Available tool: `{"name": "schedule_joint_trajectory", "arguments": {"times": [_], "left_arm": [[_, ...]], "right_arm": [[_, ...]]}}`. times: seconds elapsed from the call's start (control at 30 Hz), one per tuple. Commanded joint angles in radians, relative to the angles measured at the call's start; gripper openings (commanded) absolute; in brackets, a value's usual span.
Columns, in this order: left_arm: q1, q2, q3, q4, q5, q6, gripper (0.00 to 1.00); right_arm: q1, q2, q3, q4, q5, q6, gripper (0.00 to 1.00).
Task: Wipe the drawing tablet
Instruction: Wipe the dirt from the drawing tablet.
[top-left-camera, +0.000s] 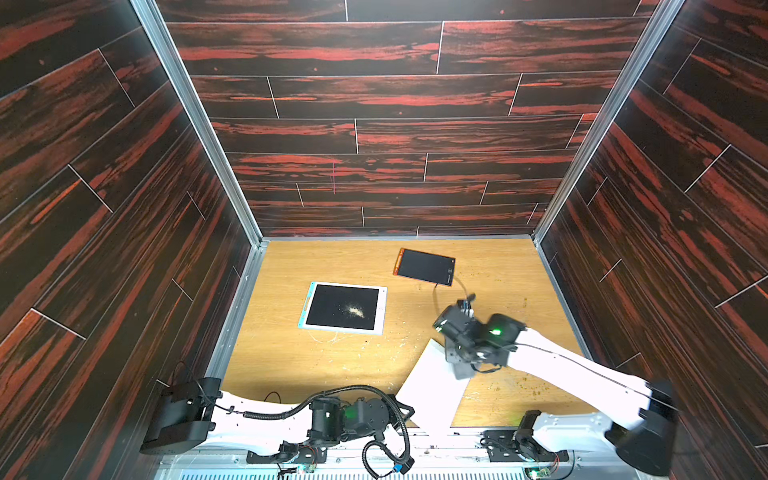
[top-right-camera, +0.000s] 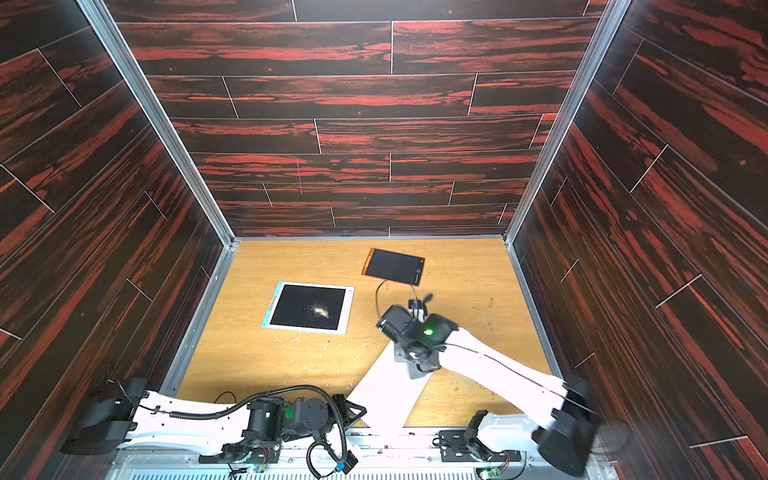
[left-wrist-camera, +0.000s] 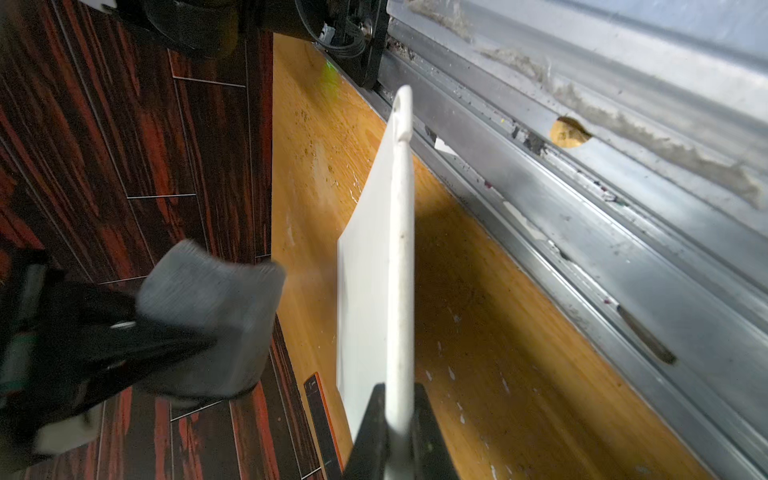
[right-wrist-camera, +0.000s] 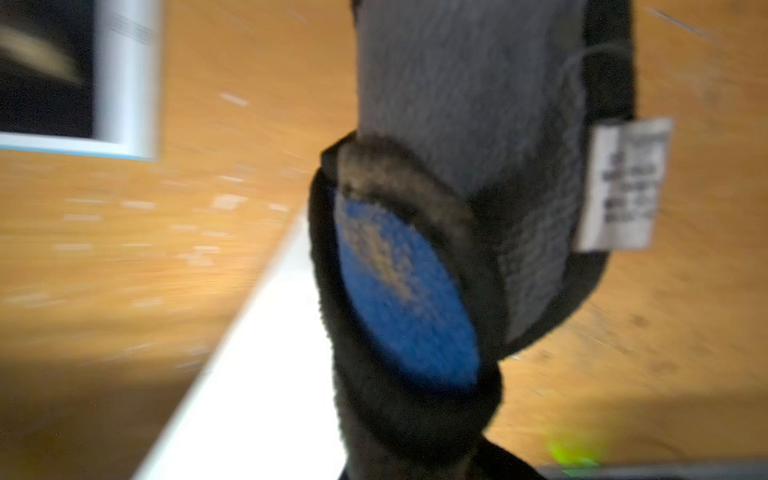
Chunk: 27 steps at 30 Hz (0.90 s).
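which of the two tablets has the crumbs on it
The white-framed tablet, the nearer one: a pale patch of crumbs lies on its black screen. The orange-framed tablet farther back looks clean.

You are looking at the drawing tablet (top-left-camera: 343, 307) (top-right-camera: 309, 307) lying flat on the table, just left of centre in the lower half of both top views. It has a white frame, a pale blue edge and a black screen. Pale crumbs (top-left-camera: 354, 311) are sitting right of the screen's middle. The wiping cloth (top-left-camera: 462, 368), grey with black trim, a blue patch and a white label (right-wrist-camera: 623, 183), is showing blurred to the tablet's lower right, well apart from it.
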Motion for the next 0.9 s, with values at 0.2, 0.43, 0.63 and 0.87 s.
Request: {"name": "schedule_joint_trajectory", "arguments": {"times": [0.2,0.43,0.63,0.87], "left_arm": [[0.002,-0.006,0.015,-0.032,0.004,-0.01,0.0],[0.003,0.012,0.018,-0.016,0.002,-0.008,0.0],[0.002,0.0,0.013,-0.021,0.0,-0.013,0.0],[0.0,0.01,0.014,-0.018,0.005,-0.014,0.0]], "right_arm": [[0.109,0.129,-0.164,0.244,-0.233,-0.051,0.0],[0.221,0.072,-0.123,0.642,-0.794,-0.115,0.0],[0.152,-0.092,-0.088,0.634,-0.792,-0.106,0.0],[0.003,-0.081,-0.039,0.106,-0.108,-0.094,0.0]]}}
